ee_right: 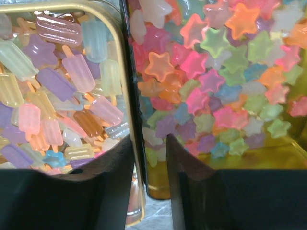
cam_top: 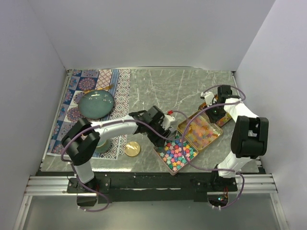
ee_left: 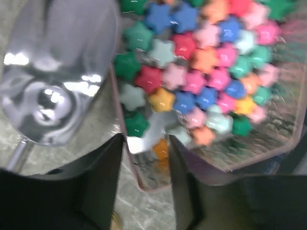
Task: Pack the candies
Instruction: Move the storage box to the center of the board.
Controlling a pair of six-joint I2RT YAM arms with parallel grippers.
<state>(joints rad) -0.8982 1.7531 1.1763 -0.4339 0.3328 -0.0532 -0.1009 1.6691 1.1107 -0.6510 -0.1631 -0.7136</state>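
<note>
Opaque star candies (cam_top: 178, 153) (ee_left: 201, 67) fill a rose metal tin (cam_top: 160, 152) (ee_left: 139, 184). My left gripper (cam_top: 167, 140) (ee_left: 146, 143) is open and straddles the wall by that tin's left corner, one finger outside the wall and one over the inside. Translucent star candies (cam_top: 200, 130) (ee_right: 225, 72) lie in a gold tin (cam_top: 181, 128) (ee_right: 249, 158). Beside it a second gold tin (ee_right: 122, 57) holds popsicle-shaped candies (ee_right: 57, 86). My right gripper (cam_top: 210, 115) (ee_right: 149, 143) is open, its fingers either side of the two tins' adjoining walls.
A shiny metal scoop (ee_left: 53, 76) lies on the marble just left of the rose tin. A teal plate (cam_top: 96, 104) sits on a patterned mat (cam_top: 72, 96) at the back left. A round gold disc (cam_top: 133, 149) lies near the front edge.
</note>
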